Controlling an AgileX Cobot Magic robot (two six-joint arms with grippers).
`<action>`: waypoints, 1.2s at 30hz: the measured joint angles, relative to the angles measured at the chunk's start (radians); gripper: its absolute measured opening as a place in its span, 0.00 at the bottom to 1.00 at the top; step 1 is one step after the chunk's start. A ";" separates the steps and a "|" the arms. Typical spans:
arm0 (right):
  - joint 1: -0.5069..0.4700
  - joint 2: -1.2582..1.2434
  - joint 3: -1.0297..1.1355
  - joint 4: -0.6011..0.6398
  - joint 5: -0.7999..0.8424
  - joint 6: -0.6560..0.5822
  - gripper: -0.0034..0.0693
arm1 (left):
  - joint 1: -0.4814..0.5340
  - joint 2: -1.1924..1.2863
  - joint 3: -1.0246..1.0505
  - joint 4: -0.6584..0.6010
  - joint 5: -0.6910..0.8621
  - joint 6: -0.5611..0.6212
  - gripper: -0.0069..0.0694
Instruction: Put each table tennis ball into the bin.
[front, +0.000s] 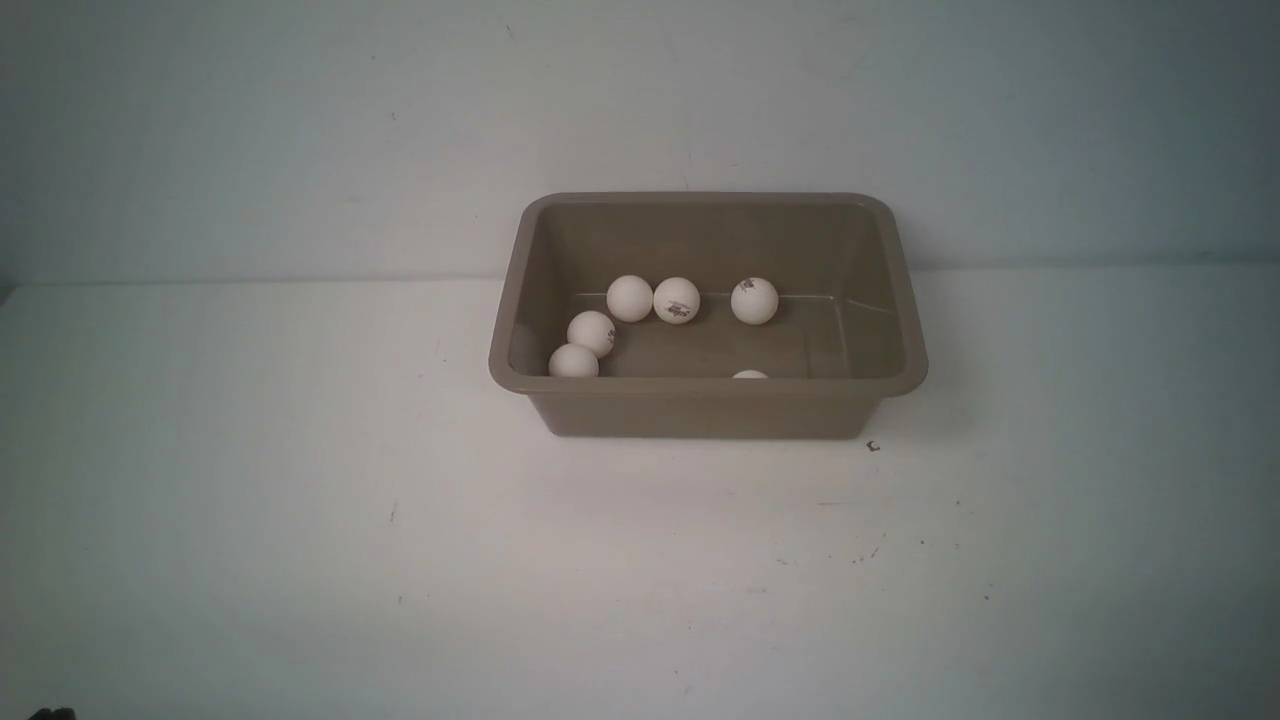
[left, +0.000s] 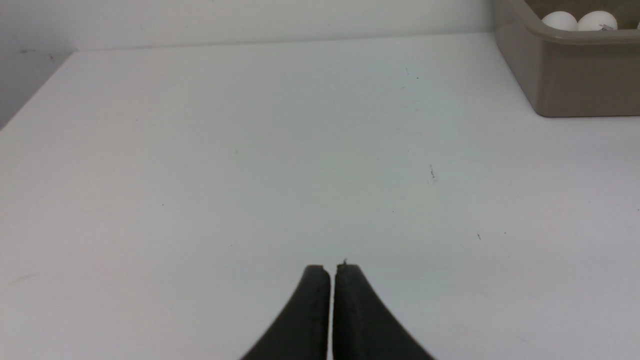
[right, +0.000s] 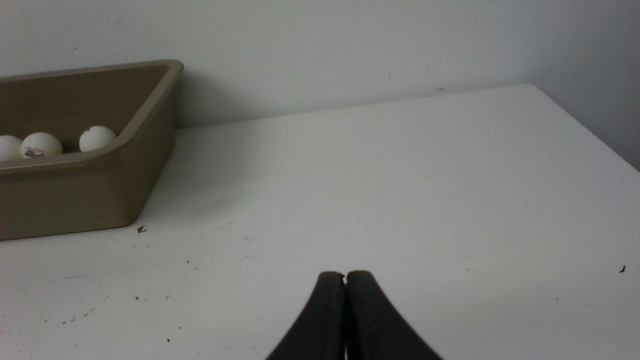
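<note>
The taupe bin (front: 706, 410) stands against the back wall, a little right of centre. Several cream-white table tennis balls lie inside it: one (front: 629, 298) touches a second (front: 677, 300) at the back, another (front: 754, 300) sits to their right, two (front: 591, 333) (front: 573, 362) rest near the left wall, and one (front: 750, 375) peeks over the front rim. My left gripper (left: 332, 267) is shut and empty over bare table, left of the bin (left: 565, 75). My right gripper (right: 345, 274) is shut and empty, right of the bin (right: 90, 195). Only the tip of my left gripper shows in the front view.
The white table (front: 300, 500) runs to a pale wall behind the bin. Its left edge (left: 30, 95) shows in the left wrist view, its right edge (right: 590, 130) in the right wrist view. Small dark specks (front: 873, 446) lie near the bin's front right corner.
</note>
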 joint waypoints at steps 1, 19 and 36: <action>0.000 0.000 0.000 0.000 0.000 0.001 0.03 | 0.000 0.000 0.000 0.000 0.000 0.000 0.09; 0.000 0.000 0.000 -0.001 0.000 0.008 0.03 | -0.048 0.000 0.000 0.000 0.001 0.000 0.09; 0.000 0.000 0.000 -0.004 0.000 0.008 0.03 | -0.048 0.000 0.000 0.000 0.001 0.000 0.09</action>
